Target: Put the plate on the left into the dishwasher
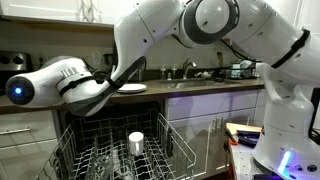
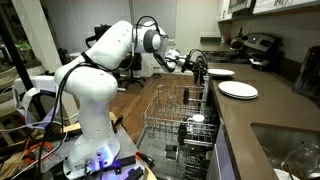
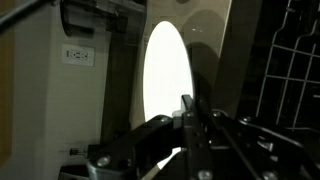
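Because the plate (image 3: 167,75) is stiff, glazed, slippery and breakable, my gripper (image 3: 187,112) is clenched on its thin near rim; it sits at the table (image 2: 235,115) edge, beside the open dishwasher (image 2: 175,115).

White glossy arm (image 2: 95,80) of rounded shell segments with dark joint seams, blue-lit ring (image 1: 15,90) on one joint cap, blue-violet glow at base (image 2: 100,160), thin black cable (image 2: 147,20) near wrist, black gripper (image 2: 197,68).
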Tool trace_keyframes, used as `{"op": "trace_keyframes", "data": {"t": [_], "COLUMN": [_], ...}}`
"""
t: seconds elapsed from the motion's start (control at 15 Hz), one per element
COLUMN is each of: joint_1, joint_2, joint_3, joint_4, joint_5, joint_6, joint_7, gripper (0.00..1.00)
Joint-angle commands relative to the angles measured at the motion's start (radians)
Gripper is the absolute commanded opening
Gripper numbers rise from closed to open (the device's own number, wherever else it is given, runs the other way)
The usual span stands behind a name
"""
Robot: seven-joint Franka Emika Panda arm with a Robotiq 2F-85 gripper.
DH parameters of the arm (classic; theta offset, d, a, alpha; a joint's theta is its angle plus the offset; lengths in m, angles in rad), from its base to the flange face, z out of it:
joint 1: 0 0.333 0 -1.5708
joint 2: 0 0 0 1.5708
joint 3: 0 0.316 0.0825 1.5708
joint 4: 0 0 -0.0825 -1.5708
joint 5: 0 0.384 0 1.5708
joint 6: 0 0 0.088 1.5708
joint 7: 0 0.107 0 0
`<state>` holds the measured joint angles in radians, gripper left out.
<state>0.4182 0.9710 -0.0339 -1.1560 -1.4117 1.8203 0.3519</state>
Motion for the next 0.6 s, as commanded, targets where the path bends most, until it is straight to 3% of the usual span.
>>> {"op": "trace_keyframes", "data": {"t": [0.0, 0.53], "joint_1": [-0.005, -0.009], "joint_2": [0.003, 0.014], "joint_3": [0.021, 0.033], "joint_4": [0.006, 0.004], "joint_5": [-0.016, -0.013], "joint_6": [-0.019, -0.018], "joint_7": [0.005, 0.006], "gripper": [0.07, 0.07]}}
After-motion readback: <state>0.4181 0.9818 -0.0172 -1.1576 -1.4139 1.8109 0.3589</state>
